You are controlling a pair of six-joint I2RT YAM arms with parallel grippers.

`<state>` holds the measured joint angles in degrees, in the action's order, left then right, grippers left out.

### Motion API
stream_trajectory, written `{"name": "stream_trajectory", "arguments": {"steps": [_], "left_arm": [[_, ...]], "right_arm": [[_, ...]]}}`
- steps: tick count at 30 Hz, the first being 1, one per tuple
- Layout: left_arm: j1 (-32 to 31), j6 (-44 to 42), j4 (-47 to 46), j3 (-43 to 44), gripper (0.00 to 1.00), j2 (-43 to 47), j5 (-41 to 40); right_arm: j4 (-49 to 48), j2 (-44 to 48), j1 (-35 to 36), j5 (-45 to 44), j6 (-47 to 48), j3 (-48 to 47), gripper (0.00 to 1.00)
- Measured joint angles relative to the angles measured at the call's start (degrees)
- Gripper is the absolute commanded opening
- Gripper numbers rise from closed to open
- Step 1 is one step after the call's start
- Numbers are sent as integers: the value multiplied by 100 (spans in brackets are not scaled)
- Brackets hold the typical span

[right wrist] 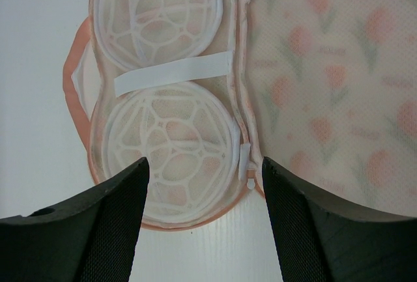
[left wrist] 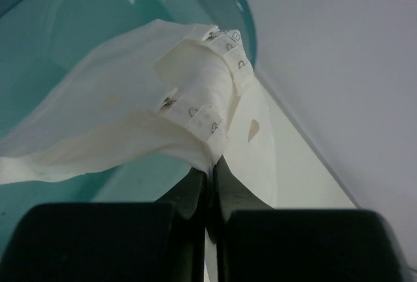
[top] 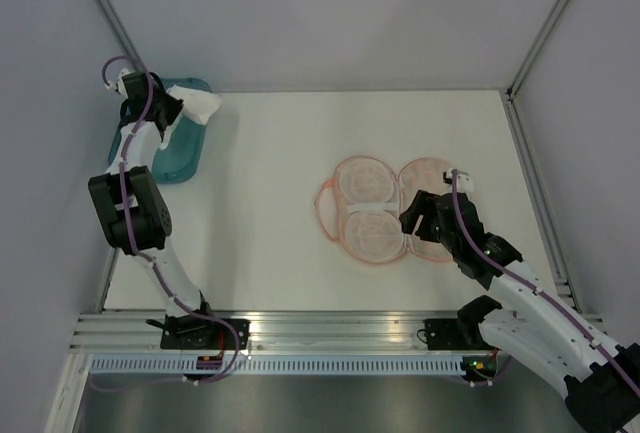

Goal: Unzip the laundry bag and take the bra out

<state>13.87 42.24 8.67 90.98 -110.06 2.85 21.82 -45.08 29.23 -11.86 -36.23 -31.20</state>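
Note:
The laundry bag (top: 366, 210) lies opened flat in the middle of the table, its two halves spread apart; the right wrist view shows the inner half with white plastic cages (right wrist: 163, 99) and the printed outer half (right wrist: 326, 67). My right gripper (top: 412, 223) is open and empty, hovering over the bag's near hinge edge (right wrist: 204, 194). My left gripper (top: 182, 111) is shut on the white bra (top: 203, 106) and holds it over the teal tray (top: 180, 158). In the left wrist view the bra (left wrist: 150, 119) hangs from the fingers (left wrist: 195, 187), its hook strip showing.
The teal plastic tray (left wrist: 58, 41) stands at the table's far left corner beside the left wall. Metal frame posts run along both side walls. The table's near edge carries an aluminium rail (top: 330, 333) with the arm bases.

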Motion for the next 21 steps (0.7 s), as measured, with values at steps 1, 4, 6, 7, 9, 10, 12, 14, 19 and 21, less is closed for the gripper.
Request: {"name": "stream_trajectory", "arguments": {"steps": [1,4,6,7,9,10,12,14,19,21], "left_arm": [[68,-28,46,0,2,-107,-39],[229,-133,151,0,2,-293,-109],[330,-205,219,0,2,-376,-153],[374,-245,240,0,2,-398,-195],[426,-315,258,0,2,-404,-284],[457,-345,254,0,2,-402,-310],[496,-437,229,0,2,-400,-415],[516,-518,251,9,2,-400,-492],[531,-588,616,531,2,-719,-575],[542,-588,660,658,7,-929,-553]], "right_arm": [[13,-2,0,4,9,0,75],[17,-2,0,9,24,0,75],[20,-4,0,24,31,0,75],[20,-4,0,26,33,0,75],[20,-26,0,31,37,0,74],[20,-44,0,44,42,0,74],[15,-87,0,57,48,0,74],[13,-146,0,79,48,0,74],[11,-214,0,133,50,0,74],[11,-205,0,138,50,0,74]]}}
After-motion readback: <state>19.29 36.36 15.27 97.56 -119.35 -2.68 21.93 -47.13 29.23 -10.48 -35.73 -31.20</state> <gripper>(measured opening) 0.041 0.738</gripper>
